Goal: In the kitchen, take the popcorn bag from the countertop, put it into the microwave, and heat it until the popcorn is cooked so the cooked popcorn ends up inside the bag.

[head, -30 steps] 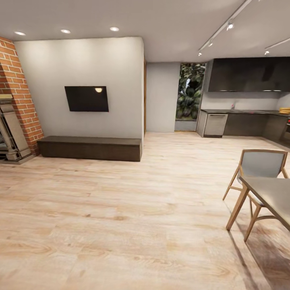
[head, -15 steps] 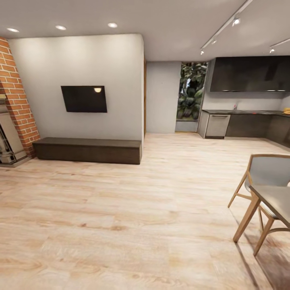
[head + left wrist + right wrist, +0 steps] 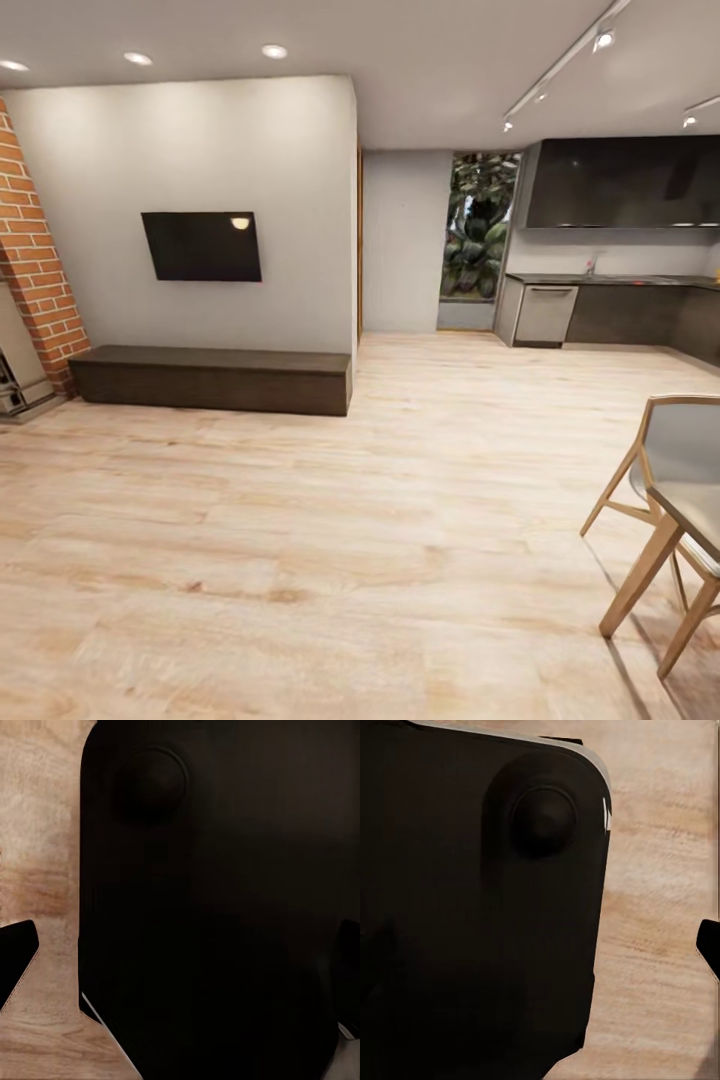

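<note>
Moved forward, camera faces kitchen (image 3: 620, 250) across wooden floor (image 3: 300, 520).

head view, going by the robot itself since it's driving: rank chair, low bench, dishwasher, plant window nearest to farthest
1. Wooden chair: nearest, at the right edge by the table.
2. Low dark bench: left of centre, against the wall under the TV.
3. Steel dishwasher: far right, in the dark cabinet run.
4. Plant window: farthest, just behind and left of the dishwasher.
</note>
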